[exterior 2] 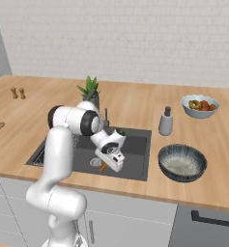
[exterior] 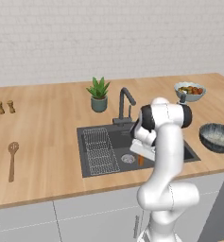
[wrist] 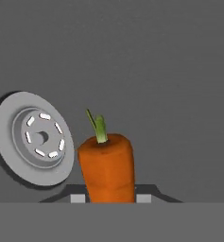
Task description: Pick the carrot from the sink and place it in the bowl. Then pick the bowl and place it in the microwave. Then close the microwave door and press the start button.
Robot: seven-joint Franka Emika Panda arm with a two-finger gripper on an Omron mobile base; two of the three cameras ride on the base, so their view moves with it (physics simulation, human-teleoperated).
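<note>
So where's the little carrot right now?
In the sink, the carrot sits between the gripper fingertips, right beside the round drain.

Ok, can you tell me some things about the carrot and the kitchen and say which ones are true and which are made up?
1. The carrot is down in the sink, beside the round drain. True.
2. The carrot is already in the bowl. False: the bowl stands on the counter to the right of the sink with no carrot in it.
3. The gripper has a finger on each side of the carrot. True.
4. A potted plant stands behind the sink. True.
5. The wooden spoon lies inside the sink. False: it lies on the counter, left of the sink.
</note>
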